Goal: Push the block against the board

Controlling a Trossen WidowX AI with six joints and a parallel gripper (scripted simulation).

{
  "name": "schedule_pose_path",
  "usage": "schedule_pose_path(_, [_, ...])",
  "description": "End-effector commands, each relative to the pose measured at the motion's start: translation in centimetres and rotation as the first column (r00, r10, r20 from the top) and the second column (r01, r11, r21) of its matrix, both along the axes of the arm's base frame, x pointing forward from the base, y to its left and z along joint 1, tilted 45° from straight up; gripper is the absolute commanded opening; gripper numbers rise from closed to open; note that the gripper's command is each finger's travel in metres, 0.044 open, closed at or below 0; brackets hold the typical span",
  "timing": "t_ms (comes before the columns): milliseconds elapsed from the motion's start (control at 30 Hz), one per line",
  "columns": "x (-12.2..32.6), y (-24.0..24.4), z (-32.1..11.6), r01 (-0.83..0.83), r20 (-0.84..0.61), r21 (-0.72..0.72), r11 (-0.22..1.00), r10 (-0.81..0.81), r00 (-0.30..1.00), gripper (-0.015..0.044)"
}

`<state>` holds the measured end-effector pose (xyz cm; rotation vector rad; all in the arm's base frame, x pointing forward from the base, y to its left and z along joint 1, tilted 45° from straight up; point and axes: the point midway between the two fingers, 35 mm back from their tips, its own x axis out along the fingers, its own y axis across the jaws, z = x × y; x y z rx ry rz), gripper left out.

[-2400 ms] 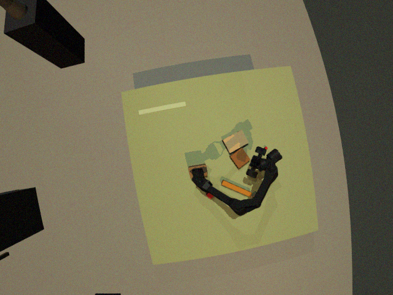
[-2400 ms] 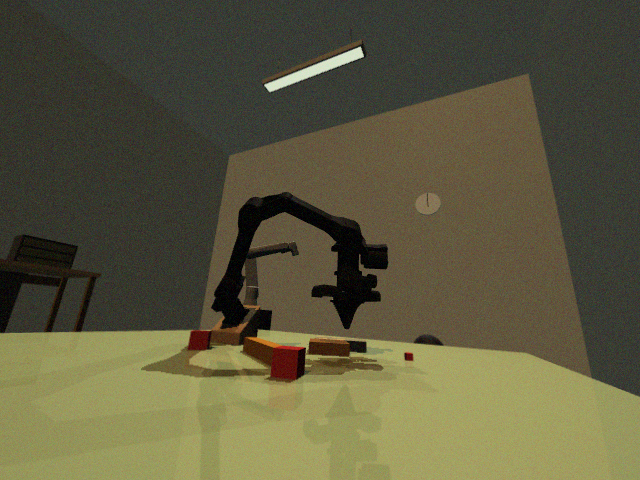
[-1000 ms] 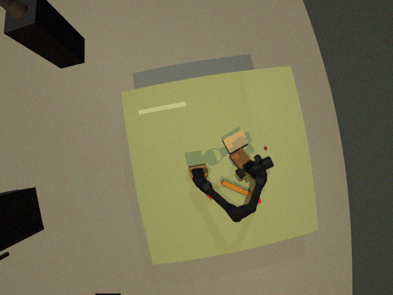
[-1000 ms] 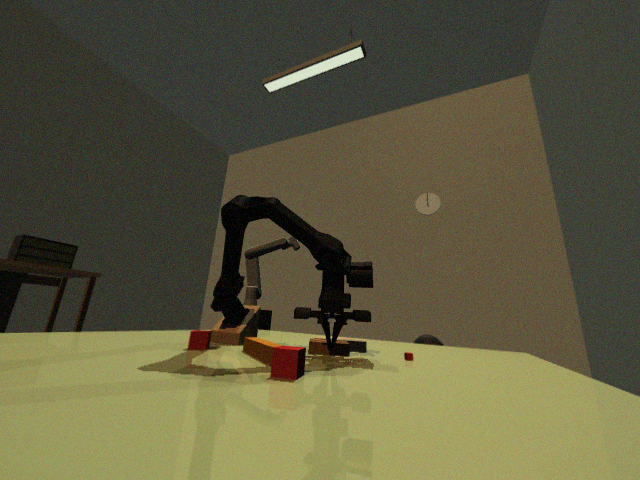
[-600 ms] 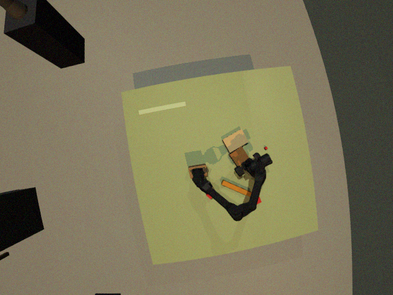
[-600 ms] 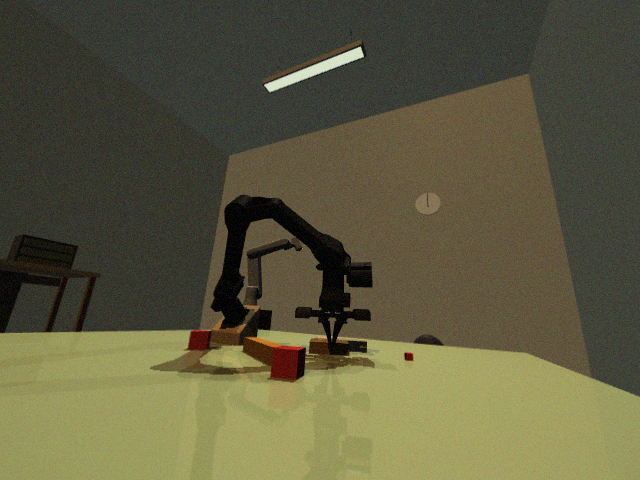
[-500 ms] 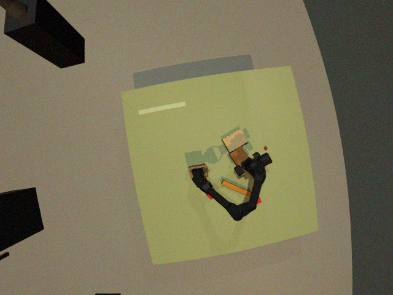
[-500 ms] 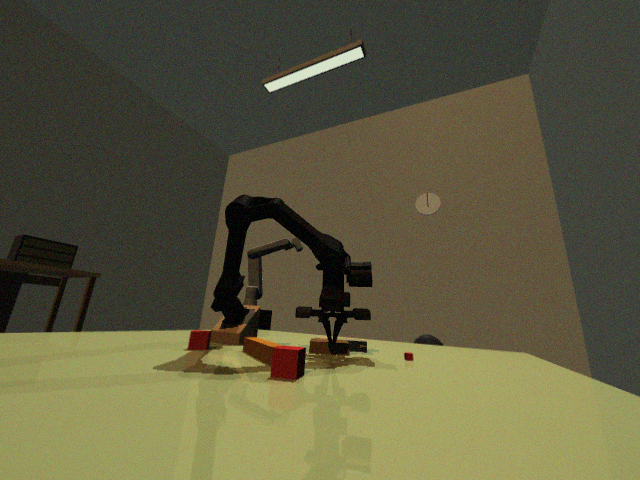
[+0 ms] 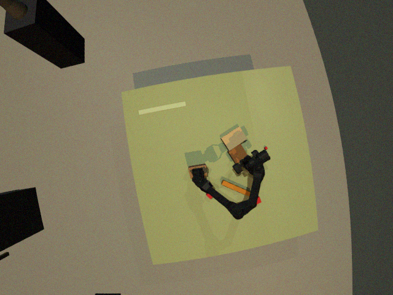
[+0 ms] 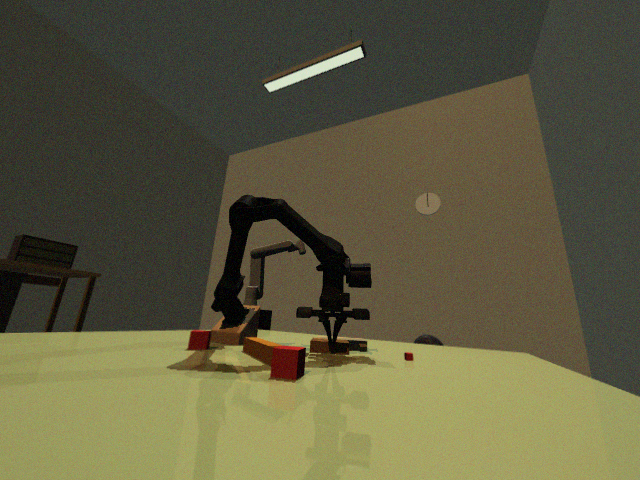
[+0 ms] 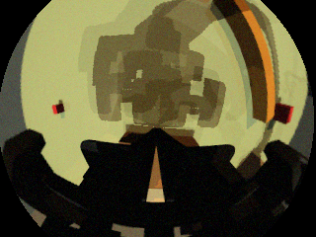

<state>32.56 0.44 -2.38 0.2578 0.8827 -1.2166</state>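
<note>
The brown square block (image 9: 237,153) (image 10: 319,345) lies flat. In the top view it sits along the lower side of the pale tan board (image 9: 233,137), with little or no visible gap. Their left corners look nearly even; the board reaches farther right. Between the fingers, the wrist view shows the block (image 11: 156,174) and a pale piece of the board (image 11: 155,196). My gripper (image 9: 245,160) (image 10: 332,349) (image 11: 156,130) is shut and empty, pointing down, its tips low at the block's near side. The arm hides the tips from above, so contact is unclear.
An orange bar (image 9: 235,187) (image 10: 258,349) (image 11: 269,74) lies near the arm's base. Red cubes lie near the bar's end (image 9: 259,200) (image 10: 287,362) (image 11: 284,113), by the base (image 9: 209,195) (image 10: 199,339), and beyond the gripper (image 9: 266,147) (image 10: 408,356) (image 11: 58,108).
</note>
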Motion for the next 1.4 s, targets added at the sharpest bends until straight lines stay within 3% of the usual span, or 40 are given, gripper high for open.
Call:
schedule_pose_path(0, [-0.3, -0.4, -0.3, 0.005, -0.027, 0.002, 1.0, -0.005, 1.0, 0.0])
schedule_pose_path(1133, [2.4, -3.4, 2.8, 0.005, -0.025, -0.003, 1.0, -0.006, 1.0, 0.0])
schedule_pose_path(1367, [1.7, 0.7, 6.4, 0.005, -0.026, -0.001, 1.0, -0.006, 1.0, 0.0])
